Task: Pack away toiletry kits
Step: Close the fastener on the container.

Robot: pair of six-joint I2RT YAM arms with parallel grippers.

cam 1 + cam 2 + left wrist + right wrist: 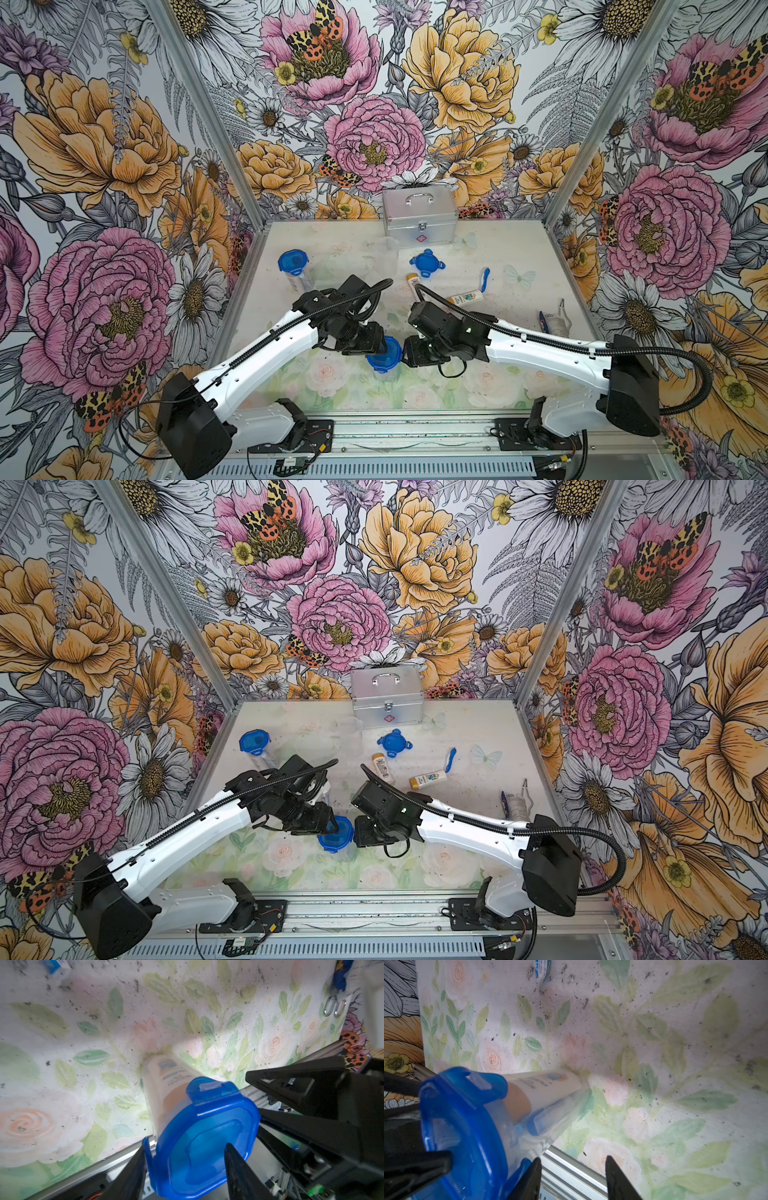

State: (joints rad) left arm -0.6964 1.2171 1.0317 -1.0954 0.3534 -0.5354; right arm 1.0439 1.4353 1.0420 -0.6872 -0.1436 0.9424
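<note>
A clear cup (pixel 384 372) with a blue clip-tab lid (pixel 386 351) stands near the table's front middle, between both grippers. It holds a white bottle (pixel 542 1088) with an orange cap and a blue toothbrush (pixel 537 1124). My left gripper (pixel 185 1147) is open over the lid (pixel 199 1136): one finger (pixel 135 1167) is against a flared tab, the other lies across the lid's top. My right gripper (pixel 572 1159) is open beside the cup (pixel 529 1126) with nothing between its fingers. Another lidded cup (pixel 294 266) stands at the back left.
A loose blue lid (pixel 424 262), two bottles (pixel 413 284) (pixel 465 298) and a toothbrush (pixel 485 279) lie mid-table. An empty clear cup (pixel 349 733) stands by the silver case (pixel 419 216) at the back. A blue tube (pixel 543 322) and a white spool (pixel 556 324) lie at the right edge.
</note>
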